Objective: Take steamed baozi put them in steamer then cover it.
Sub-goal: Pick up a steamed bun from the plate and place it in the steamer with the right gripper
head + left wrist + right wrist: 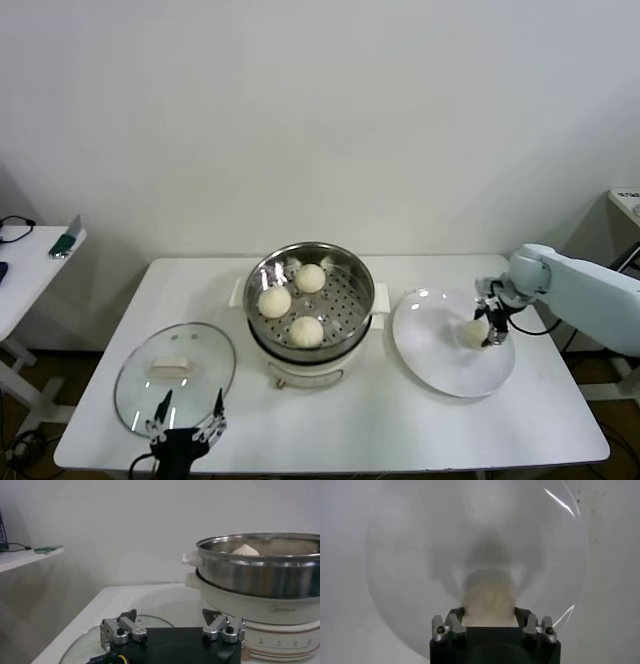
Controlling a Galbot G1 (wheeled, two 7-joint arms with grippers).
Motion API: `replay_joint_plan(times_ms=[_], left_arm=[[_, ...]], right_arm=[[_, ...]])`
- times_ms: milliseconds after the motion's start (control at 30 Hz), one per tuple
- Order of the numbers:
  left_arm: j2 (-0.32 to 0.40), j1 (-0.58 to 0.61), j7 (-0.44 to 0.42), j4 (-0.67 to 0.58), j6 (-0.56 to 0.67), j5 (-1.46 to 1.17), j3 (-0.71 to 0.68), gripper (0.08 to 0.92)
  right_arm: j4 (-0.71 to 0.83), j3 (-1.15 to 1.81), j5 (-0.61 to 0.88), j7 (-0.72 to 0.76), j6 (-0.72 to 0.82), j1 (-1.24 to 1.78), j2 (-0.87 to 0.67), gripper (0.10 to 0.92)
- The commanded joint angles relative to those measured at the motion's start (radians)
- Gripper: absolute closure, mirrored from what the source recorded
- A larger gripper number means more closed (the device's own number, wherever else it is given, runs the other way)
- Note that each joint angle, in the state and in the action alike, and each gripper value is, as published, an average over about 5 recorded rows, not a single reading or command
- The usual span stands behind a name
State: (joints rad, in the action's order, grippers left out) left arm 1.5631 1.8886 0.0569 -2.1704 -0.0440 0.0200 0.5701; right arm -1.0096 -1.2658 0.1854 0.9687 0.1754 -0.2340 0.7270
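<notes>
Pale round baozi (474, 333), R fingers (525, 620) astride

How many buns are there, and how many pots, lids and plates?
Baozi in the steamer: 3
Baozi on the plate, between the right gripper fingers: 1
Steamer: 1
Glass cover: 1
White plate: 1
Total: 7
</notes>
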Motion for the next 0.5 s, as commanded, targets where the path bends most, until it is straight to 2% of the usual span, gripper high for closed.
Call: replay_joint_plan(times_ms=[33, 233, 500], left_arm=[[-0.003, 0.004, 0.001, -0.006, 0.000, 0.002, -0.005, 0.177], [-0.009, 0.008, 0.003, -0.013, 0.001, -0.001, -0.009, 0.177], [-0.025, 0.010, 0.006, -0.025, 0.006, -0.013, -0.010, 0.177]], right_arm=[[-0.069, -0.105, 0.076, 0.031, -0.002, -0.161, -0.011, 0.338], [-0.153, -0.337, 0.282, 0.056, -0.013, -0.506, 0.043, 0.338], [-0.303, -0.549, 0.571, 0.079, 0.023, -0.863, 0.203, 0.338]])
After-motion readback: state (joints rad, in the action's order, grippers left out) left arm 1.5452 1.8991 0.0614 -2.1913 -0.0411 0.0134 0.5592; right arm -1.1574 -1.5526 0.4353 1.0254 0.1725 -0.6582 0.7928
